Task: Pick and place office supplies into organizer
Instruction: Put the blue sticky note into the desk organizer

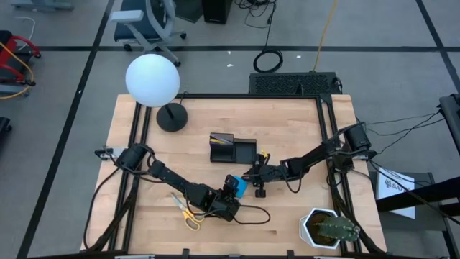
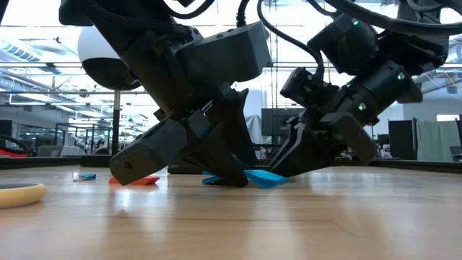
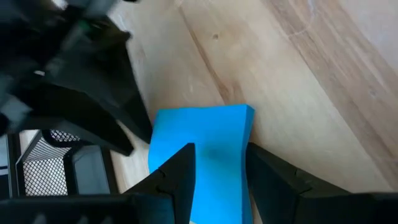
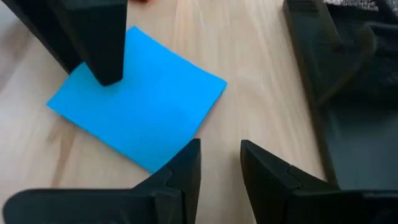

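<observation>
You see the wooden surface [image 1: 287,122] filling the middle of the high view, with both arms bent toward its centre. The lamp [image 1: 152,80] with its white globe stands at the upper left of the surface, and the cactus [image 1: 329,230] in a white pot sits at the lower right corner. The organizer [image 1: 232,149] is just above the centre, near the right arm's tip. The scissors [image 1: 188,213] with yellow handles lie at the lower left, beside the left arm.

The blue pad [image 3: 205,149] lies flat on the surface between the two arms, a little below and right of the organizer. The left pincer [image 3: 219,167] is low over the pad, its two fingers [image 3: 177,174] standing on either side of one edge; you cannot tell if they press the pad or only stand around it. The right pincer [image 4: 221,163] is just beside the pad's opposite edge, its fingers parted by a narrow gap with only bare wood between them, grasping nothing.

In the low view, a small red piece [image 2: 143,180] and a tiny blue thing [image 2: 85,176] lie on the surface at the left.
</observation>
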You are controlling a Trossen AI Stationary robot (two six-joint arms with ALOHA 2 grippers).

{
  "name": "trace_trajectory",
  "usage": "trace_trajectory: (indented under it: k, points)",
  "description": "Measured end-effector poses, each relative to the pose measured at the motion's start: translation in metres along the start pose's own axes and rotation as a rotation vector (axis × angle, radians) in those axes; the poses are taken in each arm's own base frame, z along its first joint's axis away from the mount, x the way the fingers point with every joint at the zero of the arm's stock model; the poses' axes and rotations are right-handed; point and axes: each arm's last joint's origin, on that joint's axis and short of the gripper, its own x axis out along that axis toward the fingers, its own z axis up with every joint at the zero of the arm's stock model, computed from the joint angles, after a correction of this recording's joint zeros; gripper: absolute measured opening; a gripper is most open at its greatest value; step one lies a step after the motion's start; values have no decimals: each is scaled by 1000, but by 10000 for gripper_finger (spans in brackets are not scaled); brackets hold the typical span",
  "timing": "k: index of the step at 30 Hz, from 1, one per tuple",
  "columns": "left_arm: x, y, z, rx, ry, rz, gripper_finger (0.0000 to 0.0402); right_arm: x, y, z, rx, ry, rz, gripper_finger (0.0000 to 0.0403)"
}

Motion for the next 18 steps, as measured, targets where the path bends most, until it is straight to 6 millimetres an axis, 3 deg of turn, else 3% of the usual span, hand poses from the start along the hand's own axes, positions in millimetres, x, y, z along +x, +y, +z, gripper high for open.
trace_trajectory:
  k: [6,18]
  points:
    - [0,0,0,3,0,0,145,11,2,3,0,-2,23,105]
    - [0,0,0,19,9,16,143,13,2,6,0,0,42,105]
